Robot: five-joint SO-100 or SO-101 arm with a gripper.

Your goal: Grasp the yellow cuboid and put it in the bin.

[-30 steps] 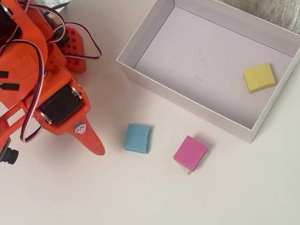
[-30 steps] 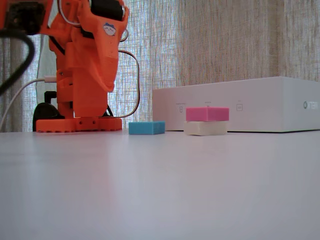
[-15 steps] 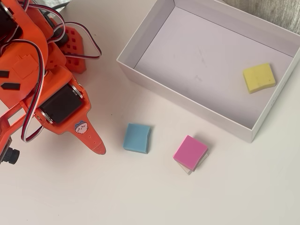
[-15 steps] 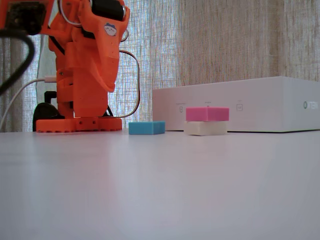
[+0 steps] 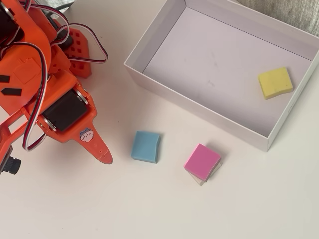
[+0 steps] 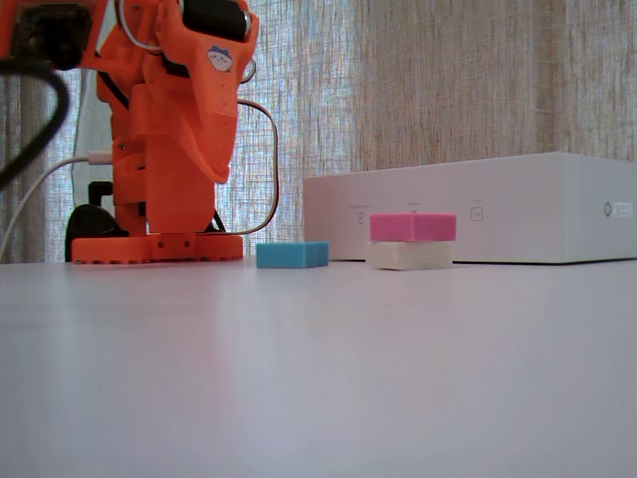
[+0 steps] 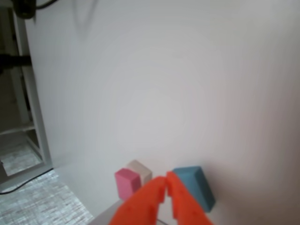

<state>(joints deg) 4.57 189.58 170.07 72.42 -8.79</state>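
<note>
The orange hand point(image 7: 167, 183) is clenched and empty, raised above the surface point(image 5: 149, 209). A bright yellow block point(image 5: 275, 82) already lies in the bin point(image 5: 159, 37), far beyond the hand. A cream cuboid point(image 5: 201, 179) sits just ahead of it under a pink block point(image 5: 202, 162) (so a clean grasp looks blocked), beside a blue block point(image 5: 146, 146).

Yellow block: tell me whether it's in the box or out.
In. Overhead, the yellow block lies flat on the box floor near its far right corner.

The orange arm point(image 6: 174, 129) has stayed still in the fixed view; nothing else on the table has shifted.
</note>
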